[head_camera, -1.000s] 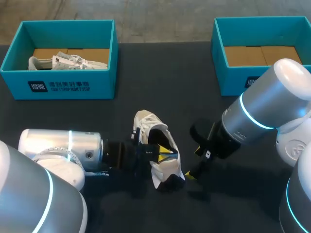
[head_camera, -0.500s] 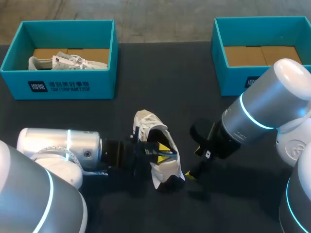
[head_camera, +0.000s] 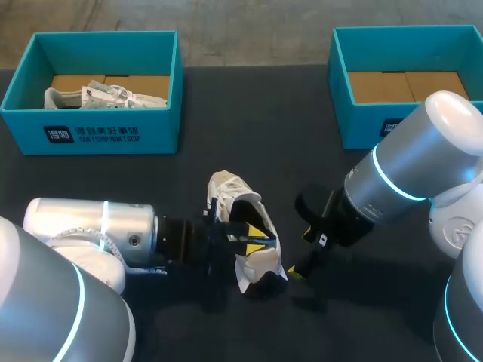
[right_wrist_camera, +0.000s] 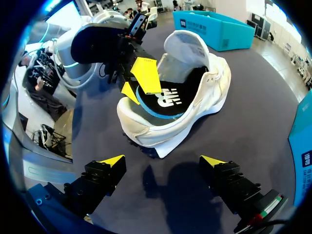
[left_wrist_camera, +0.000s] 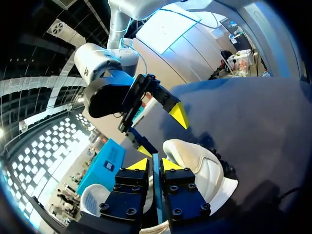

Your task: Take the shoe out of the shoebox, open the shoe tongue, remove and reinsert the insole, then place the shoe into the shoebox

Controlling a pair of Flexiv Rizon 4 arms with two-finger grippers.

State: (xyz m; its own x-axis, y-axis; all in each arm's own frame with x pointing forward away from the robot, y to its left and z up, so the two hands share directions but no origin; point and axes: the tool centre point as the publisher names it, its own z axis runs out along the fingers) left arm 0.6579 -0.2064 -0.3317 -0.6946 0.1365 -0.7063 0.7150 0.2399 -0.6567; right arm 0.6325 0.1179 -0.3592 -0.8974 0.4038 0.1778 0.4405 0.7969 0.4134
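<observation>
The shoe [head_camera: 230, 192] lay on the dark table [head_camera: 249, 113], around the middle of its near half, with its opening turned to the right. The left claw [head_camera: 255, 239] came in low from the left, and its yellow tips sat in that opening. It was clenched: the two fingers stood almost together, pinching the thin blue edge of the insole [right_wrist_camera: 168, 100] from both sides. The insole, black on top, lay inside the shoe, and its gripped edge was at the rim of the opening.

Just right of the shoe hung the right claw [right_wrist_camera: 162, 162], released. Its fingers were spread wide, wider than the shoe's near end, and both tips stood apart from the shoe. The shoe lay ahead of the gap between them, with bare table under the fingers. The two claws faced each other across the shoe without touching.

At the far left stood the left box [head_camera: 98, 136], teal, with a second shoe [head_camera: 98, 96], white, lying on its cardboard floor. At the far right stood the right box [head_camera: 362, 124], also teal. Its cardboard floor showed, and the right arm hid its near corner.
</observation>
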